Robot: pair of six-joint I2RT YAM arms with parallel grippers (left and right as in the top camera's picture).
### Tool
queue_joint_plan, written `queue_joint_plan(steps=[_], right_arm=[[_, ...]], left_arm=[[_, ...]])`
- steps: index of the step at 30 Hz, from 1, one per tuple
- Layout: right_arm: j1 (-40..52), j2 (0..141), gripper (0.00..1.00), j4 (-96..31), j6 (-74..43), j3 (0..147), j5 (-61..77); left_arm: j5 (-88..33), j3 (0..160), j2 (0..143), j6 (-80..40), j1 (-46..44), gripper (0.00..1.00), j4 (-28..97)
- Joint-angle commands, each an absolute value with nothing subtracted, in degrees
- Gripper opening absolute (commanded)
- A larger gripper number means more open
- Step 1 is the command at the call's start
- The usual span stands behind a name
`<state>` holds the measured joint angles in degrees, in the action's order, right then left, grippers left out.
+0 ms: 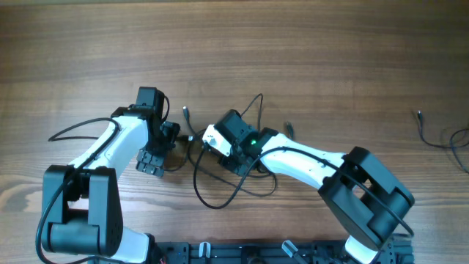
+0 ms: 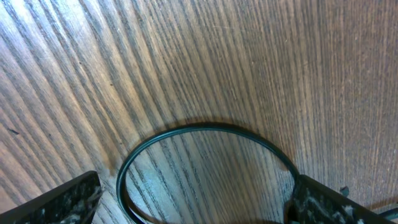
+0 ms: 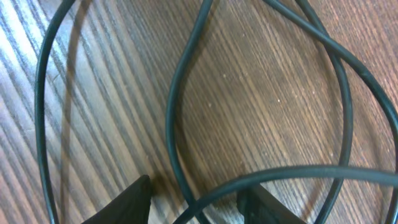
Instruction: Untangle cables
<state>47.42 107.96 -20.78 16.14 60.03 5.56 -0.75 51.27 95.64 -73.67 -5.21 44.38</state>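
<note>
Thin black cables [image 1: 207, 204] are pictured in a loose tangle on a wood-grain surface [image 1: 308, 51], toward the near edge and between two robot arms. The left arm [image 1: 110, 143] is set at the near left and the right arm [image 1: 308, 161] at the near right, and both wrists are positioned close together over the tangle.

The left jaws are spread wide. In the left wrist view a curved loop [image 2: 205, 127] of cable is framed between the two fingers [image 2: 56, 202], flat on the wood. The right jaws are held partway apart. Crossing strands [image 3: 169, 124] are seen running between them, and no strand is visibly pinched.

A small plug [image 1: 186, 111] is shown at the far side of the tangle. A separate cable [image 1: 429, 139] is seen well apart, at the right edge of the surface. A black rail [image 1: 242, 253] is visible along the near edge.
</note>
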Motion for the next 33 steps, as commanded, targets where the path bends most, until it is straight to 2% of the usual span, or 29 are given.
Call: queue_joint_plan(steps=[1, 6, 9, 11, 17, 22, 28, 33], right_arm=[[47.59, 114.76, 0.04, -25.45, 13.89, 58.43, 7.57], [46.65, 111.07, 0.04, -29.71, 6.42, 61.63, 6.44], [43.27, 101.12, 0.04, -38.37, 5.48, 70.00, 6.50], [41.12, 95.11, 0.05, -39.33, 4.14, 72.84, 6.55], [28.45, 76.18, 0.05, -38.65, 2.63, 76.14, 18.61], [18.87, 73.23, 0.04, -43.62, 1.41, 76.12, 25.67], [15.38, 74.78, 0.04, -41.32, 1.48, 76.12, 13.58], [9.65, 75.37, 0.04, -29.95, 1.80, 76.12, -5.65]], left_arm=[[-0.38, 51.22, 96.14, -73.78, -5.37, 1.00, 44.40], [-0.38, 51.22, 96.14, -73.78, -5.37, 1.00, 44.40], [-0.38, 51.22, 96.14, -73.78, -5.37, 1.00, 44.40], [-0.38, 51.22, 96.14, -73.78, -5.37, 1.00, 44.40], [-0.38, 51.22, 96.14, -73.78, -5.37, 1.00, 44.40], [-0.38, 51.22, 96.14, -73.78, -5.37, 1.00, 44.42], [-0.38, 51.22, 96.14, -73.78, -5.37, 1.00, 44.40], [-0.38, 51.22, 96.14, -73.78, -5.37, 1.00, 44.40]])
